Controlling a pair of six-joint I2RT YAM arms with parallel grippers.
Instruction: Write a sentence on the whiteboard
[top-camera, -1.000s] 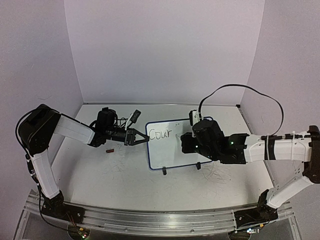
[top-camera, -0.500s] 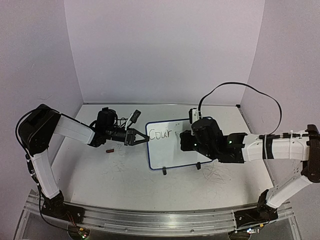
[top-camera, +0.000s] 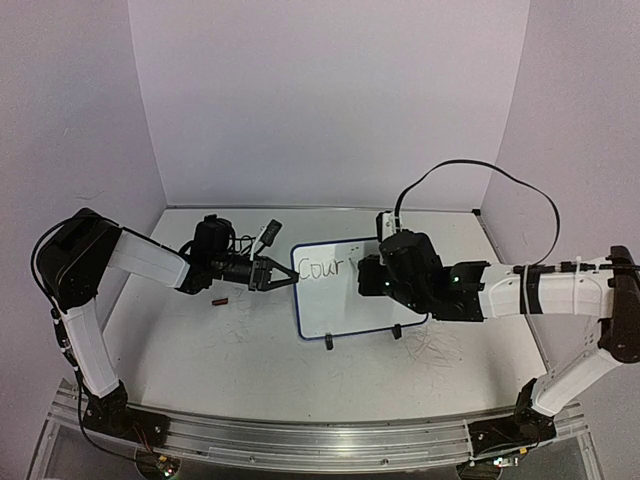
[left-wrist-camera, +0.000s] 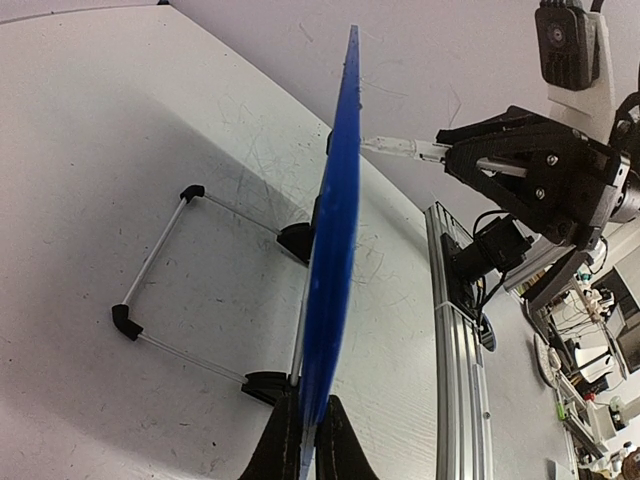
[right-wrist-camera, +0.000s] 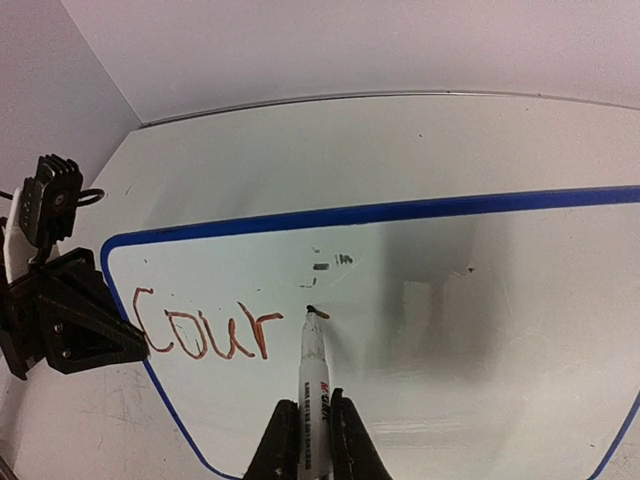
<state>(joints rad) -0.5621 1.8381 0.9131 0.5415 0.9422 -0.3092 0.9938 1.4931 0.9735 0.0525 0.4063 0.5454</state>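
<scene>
Pale scratched tabletop (top-camera: 200, 360) carries the small blue-framed rectangular whiteboard (top-camera: 340, 310) mid-table on black feet. The left gripper (top-camera: 288, 280) is clamped on its left edge, likely to steady it. The right gripper (right-wrist-camera: 312, 430), closed on a white marker pen (right-wrist-camera: 314, 370), sets the tip just right of the reddish handwritten letters (right-wrist-camera: 205, 335) "Cour".

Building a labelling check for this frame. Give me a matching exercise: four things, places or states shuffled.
1. black two-finger left hand
2. black two-finger right hand
3. small dark-red cylindrical piece
4. dark handwritten letters "Cour"

A. upper left of the small blue-framed white whiteboard
B. shut on that whiteboard's left edge
C. shut on a white marker pen
D. loose on the pale tabletop, left of the whiteboard

Pairs: 1-B, 2-C, 3-D, 4-A
</scene>
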